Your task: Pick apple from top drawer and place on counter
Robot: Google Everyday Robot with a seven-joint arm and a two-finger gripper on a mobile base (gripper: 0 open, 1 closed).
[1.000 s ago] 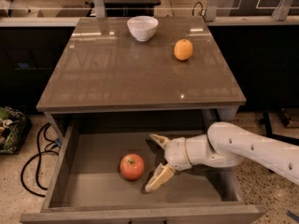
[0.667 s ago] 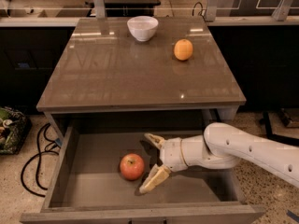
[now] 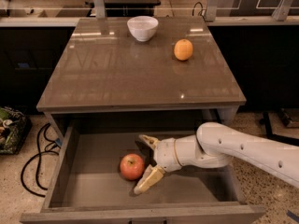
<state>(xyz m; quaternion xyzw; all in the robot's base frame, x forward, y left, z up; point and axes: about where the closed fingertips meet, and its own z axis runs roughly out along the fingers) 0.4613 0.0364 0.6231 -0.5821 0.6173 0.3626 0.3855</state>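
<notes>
The apple [image 3: 132, 166], small, round and red, lies on the flat bottom of the open top drawer [image 3: 88, 174], left of centre. My gripper [image 3: 144, 164] reaches into the drawer from the right on a white arm. It is open, with one tan finger behind the apple and the other in front of it, so the apple sits at the mouth of the fingers. The glossy grey-brown counter [image 3: 135, 69] lies above the drawer.
A white bowl [image 3: 142, 28] stands at the back of the counter and an orange round fruit [image 3: 183, 49] sits at its back right. Black cables [image 3: 35, 160] and a bag [image 3: 9, 129] lie on the floor to the left.
My gripper has moved left along the drawer, closer to the apple, with its fingers now on either side of the apple's right half. The apple has not moved.
</notes>
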